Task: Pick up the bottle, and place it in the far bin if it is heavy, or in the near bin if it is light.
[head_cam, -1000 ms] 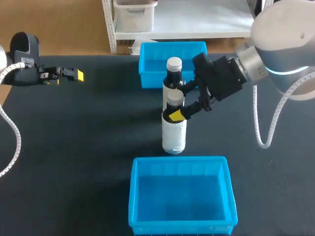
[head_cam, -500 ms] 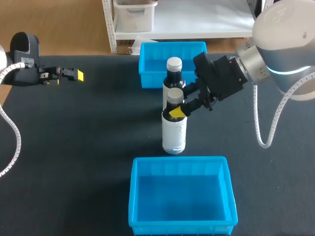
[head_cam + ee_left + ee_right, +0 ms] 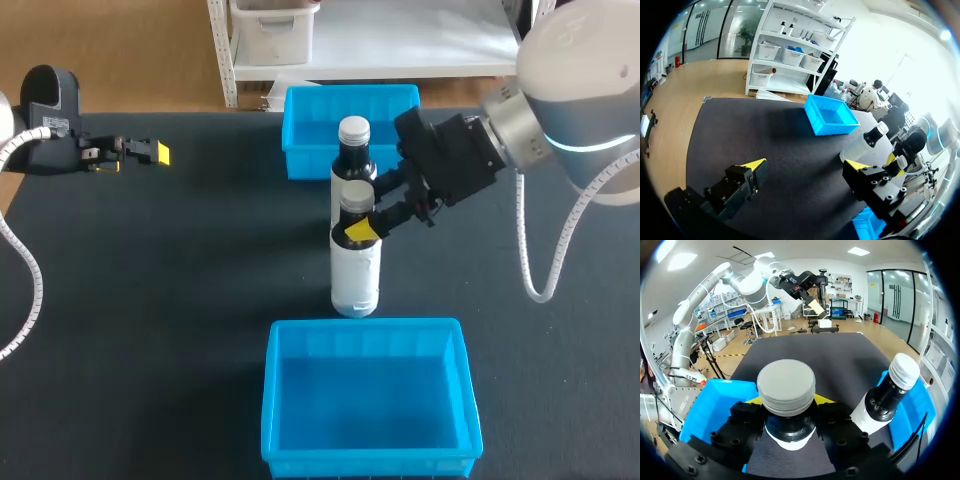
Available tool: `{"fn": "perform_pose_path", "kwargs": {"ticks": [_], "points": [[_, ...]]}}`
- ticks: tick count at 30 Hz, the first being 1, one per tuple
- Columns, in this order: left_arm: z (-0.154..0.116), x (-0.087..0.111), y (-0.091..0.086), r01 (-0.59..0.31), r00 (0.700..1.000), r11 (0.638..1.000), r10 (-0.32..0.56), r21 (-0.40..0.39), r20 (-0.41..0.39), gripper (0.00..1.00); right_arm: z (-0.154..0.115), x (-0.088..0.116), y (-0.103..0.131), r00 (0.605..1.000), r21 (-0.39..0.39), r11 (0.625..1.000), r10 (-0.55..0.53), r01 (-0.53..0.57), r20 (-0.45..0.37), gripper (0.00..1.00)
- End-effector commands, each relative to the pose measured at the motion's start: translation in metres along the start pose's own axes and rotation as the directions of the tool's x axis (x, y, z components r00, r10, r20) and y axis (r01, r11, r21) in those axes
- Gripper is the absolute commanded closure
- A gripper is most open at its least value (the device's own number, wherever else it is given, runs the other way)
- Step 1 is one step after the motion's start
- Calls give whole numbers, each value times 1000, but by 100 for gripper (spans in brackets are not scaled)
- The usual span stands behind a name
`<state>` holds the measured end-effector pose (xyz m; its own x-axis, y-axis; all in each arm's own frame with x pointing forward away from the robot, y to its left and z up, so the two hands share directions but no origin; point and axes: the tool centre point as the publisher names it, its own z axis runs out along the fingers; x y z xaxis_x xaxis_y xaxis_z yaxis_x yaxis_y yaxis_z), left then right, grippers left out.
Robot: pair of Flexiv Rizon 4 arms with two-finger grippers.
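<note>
Two white bottles with dark necks and grey caps stand mid-table. The nearer bottle (image 3: pixel 354 265) has my right gripper (image 3: pixel 359 213) shut on its neck; its cap (image 3: pixel 786 385) sits between the black fingers (image 3: pixel 742 427). The second bottle (image 3: pixel 353 152) (image 3: pixel 886 396) stands just behind it, untouched, in front of the far bin (image 3: pixel 303 130) (image 3: pixel 923 405). The near bin (image 3: pixel 365 395) (image 3: pixel 707 410) lies in front of the held bottle. My left gripper (image 3: pixel 135 153) (image 3: pixel 805 165) is open at the table's far left, holding nothing.
Both blue bins (image 3: pixel 832 117) hold nothing. Dark table surface (image 3: pixel 180 280) stretches wide between my left gripper and the bottles. A white cable (image 3: pixel 545 250) hangs from my right arm at the right.
My right gripper's fingers have come together on the nearer bottle's neck. The bottle stands on the table as before, and my left arm has not moved.
</note>
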<state>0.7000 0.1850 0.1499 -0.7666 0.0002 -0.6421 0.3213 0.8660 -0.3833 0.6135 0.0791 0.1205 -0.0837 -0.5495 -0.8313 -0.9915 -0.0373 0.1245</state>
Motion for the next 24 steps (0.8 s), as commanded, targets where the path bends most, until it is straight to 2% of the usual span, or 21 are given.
{"fn": "perform_pose_path", "kwargs": {"ticks": [1,11,18,24], "points": [[0,0,0,0,1000,1000,0,0,0,0,-7,-3,6,1000,10,1000,-6,6,3,100],[0,0,0,0,1000,1000,0,0,0,0,-39,-14,4,1000,48,998,-26,26,-7,100],[0,0,0,0,1000,1000,0,0,0,0,-77,-17,1,999,77,997,-27,28,-23,100],[0,0,0,0,1000,1000,0,0,0,0,-116,-12,-7,999,112,994,-13,17,-39,100]]}}
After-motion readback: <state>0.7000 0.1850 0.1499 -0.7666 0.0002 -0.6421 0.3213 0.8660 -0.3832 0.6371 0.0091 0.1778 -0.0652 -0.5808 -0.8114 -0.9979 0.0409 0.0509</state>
